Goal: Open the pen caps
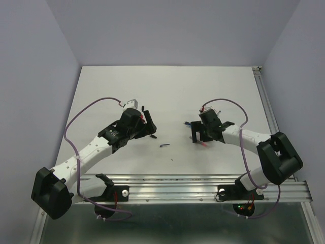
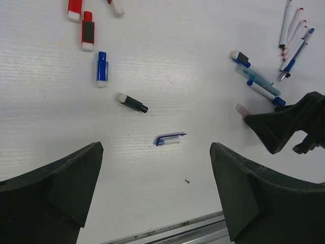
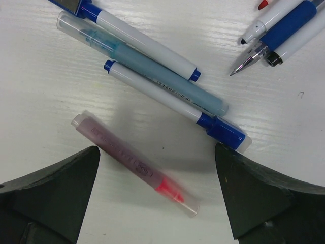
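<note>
My left gripper [image 2: 155,203] is open and empty above the bare table; in the top view it [image 1: 148,131] sits left of centre. A loose blue clip cap [image 2: 170,139] lies just beyond its fingers, also in the top view [image 1: 165,145]. More loose caps lie farther off: black [image 2: 133,103], blue [image 2: 102,68], red [image 2: 87,30]. My right gripper [image 3: 157,203] is open, low over a translucent pen with a pink tip under a clear cap [image 3: 134,162], which lies between its fingers. A white pen with a blue cap [image 3: 172,101] lies just beyond.
A teal translucent pen [image 3: 142,63] and another white pen [image 3: 144,43] lie beside the capped one. Several uncapped pens [image 3: 274,30] lie at the upper right, also in the left wrist view [image 2: 294,35]. The metal rail [image 1: 203,185] runs along the near edge.
</note>
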### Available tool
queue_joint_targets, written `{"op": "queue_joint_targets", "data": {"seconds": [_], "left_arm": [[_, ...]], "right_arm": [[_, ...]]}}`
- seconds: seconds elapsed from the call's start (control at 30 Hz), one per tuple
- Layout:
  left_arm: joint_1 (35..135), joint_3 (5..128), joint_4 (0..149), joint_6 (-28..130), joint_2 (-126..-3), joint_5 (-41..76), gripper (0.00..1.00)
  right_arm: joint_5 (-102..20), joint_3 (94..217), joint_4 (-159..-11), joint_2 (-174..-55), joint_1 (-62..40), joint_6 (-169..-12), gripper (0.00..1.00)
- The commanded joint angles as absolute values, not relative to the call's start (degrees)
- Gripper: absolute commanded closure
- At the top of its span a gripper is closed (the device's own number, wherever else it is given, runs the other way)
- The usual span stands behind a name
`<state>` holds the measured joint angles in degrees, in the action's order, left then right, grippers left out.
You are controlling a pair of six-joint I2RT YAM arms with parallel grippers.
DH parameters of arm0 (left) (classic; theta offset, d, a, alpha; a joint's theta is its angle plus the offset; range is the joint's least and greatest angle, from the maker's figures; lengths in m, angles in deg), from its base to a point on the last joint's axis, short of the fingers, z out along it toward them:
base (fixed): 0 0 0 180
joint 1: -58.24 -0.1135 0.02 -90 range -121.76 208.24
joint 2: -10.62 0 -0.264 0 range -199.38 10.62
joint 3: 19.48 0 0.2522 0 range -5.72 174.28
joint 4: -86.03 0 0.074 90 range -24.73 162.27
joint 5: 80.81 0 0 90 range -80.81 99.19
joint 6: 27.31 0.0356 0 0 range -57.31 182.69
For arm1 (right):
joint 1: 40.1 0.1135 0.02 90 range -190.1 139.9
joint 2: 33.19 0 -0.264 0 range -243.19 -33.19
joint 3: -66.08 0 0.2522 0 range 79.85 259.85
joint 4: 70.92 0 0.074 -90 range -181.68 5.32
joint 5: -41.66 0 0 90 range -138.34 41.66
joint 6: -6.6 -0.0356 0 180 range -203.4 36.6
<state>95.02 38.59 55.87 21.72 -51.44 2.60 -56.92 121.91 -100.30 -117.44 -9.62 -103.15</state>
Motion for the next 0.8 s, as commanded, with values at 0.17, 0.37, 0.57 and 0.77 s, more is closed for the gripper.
{"op": "queue_joint_targets", "data": {"seconds": [0.17,0.37,0.57,0.77], "left_arm": [[95.25,38.58,55.75,21.82,-50.90,1.19,0.01],[95.33,38.93,55.58,21.91,-51.17,1.28,0.01],[95.25,38.93,55.92,22.26,-50.64,2.24,0.01],[96.12,36.56,61.19,24.89,-48.62,10.92,0.01]], "right_arm": [[-55.10,121.95,-98.48,-118.27,-5.04,-101.68,0.08],[-61.96,121.59,-102.08,-120.20,2.08,-107.39,0.51],[-63.37,122.03,-102.09,-120.21,7.17,-112.92,0.86],[-61.87,123.35,-96.74,-111.70,8.24,-121.62,0.92]]}}
